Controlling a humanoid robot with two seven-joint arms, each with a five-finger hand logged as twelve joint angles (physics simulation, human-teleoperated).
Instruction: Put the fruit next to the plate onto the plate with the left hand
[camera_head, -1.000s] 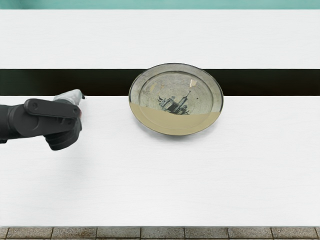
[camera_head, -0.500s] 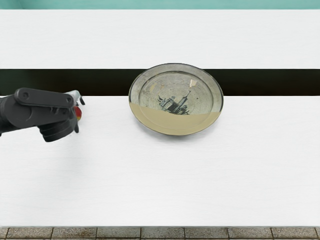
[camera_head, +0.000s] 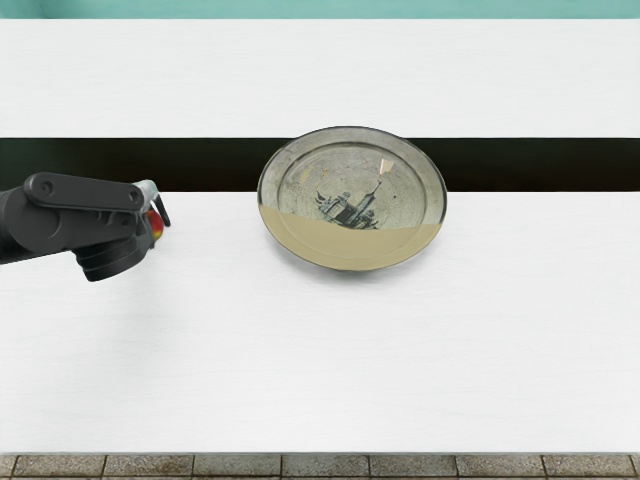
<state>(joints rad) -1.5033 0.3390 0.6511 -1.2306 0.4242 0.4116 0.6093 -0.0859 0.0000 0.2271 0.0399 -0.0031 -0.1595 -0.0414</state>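
Left robot hand (camera_head: 118, 245) well left of round grey-and-tan patterned plate (camera_head: 352, 250), curled round small red fruit (camera_head: 155, 220) | fruit likely light, smooth, bruisable; cup its middle gently

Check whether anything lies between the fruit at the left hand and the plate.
Nothing visible does. A red sliver of the fruit shows at the left hand; only bare table lies between it and the plate.
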